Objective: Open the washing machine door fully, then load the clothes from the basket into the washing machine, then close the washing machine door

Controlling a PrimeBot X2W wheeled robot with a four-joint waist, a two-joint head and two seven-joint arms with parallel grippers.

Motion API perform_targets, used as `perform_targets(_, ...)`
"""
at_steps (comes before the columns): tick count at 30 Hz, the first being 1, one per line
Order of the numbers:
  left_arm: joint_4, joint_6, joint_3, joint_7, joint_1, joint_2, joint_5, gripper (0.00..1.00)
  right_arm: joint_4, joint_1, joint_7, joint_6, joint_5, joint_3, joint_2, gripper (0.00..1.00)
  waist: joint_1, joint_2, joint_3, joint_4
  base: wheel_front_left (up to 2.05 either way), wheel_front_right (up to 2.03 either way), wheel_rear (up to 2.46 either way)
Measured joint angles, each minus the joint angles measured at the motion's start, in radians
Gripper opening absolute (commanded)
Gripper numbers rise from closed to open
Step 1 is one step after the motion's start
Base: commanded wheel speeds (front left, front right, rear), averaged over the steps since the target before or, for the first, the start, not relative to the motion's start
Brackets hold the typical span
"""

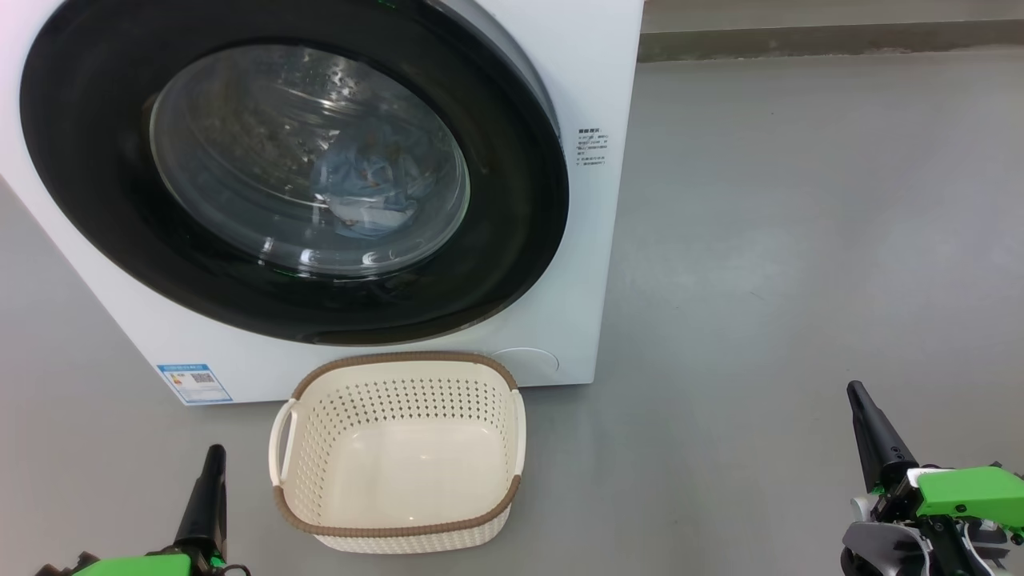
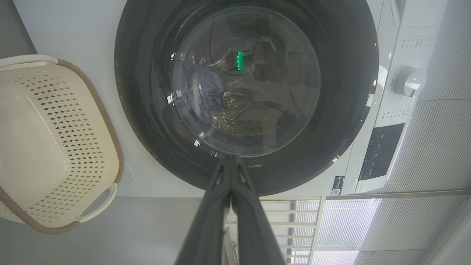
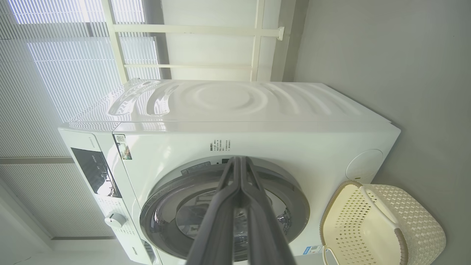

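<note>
The washing machine stands ahead with its washing machine door shut against the front. Through the door's glass window the light-blue clothes lie inside the drum; the left wrist view shows the clothes too. On the floor in front sits the basket, cream with a brown rim, with nothing in it. My left gripper is shut, low at the left of the basket. My right gripper is shut, far to the right over bare floor. Both grippers hold nothing.
Grey floor spreads to the right of the machine. A wall base runs along the far edge. The machine's control panel and dial show in the left wrist view, with window blinds behind the machine.
</note>
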Motion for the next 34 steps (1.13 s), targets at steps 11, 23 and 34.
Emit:
perform_targets(11, 0.000, 0.000, 0.000, 0.000, 0.000, 0.000, 0.000, 0.00, 0.000, 0.000, -0.001, 0.000, 0.003, 0.001, -0.003, 0.00, 0.0000, 0.0000, 0.000, 0.000, 0.00, 0.00, 0.00)
perform_targets(23, 0.000, 0.000, 0.000, 0.000, 0.000, 0.000, 0.000, 0.00, 0.000, 0.000, -0.001, 0.000, 0.007, 0.003, -0.004, 0.00, 0.0000, 0.0000, 0.000, 0.000, 0.00, 0.00, 0.00)
perform_targets(34, 0.000, 0.000, 0.000, 0.000, 0.000, 0.000, 0.000, 0.00, -0.001, 0.000, -0.001, 0.000, 0.007, 0.005, -0.005, 0.00, 0.0000, 0.0000, 0.000, 0.000, 0.00, 0.00, 0.00)
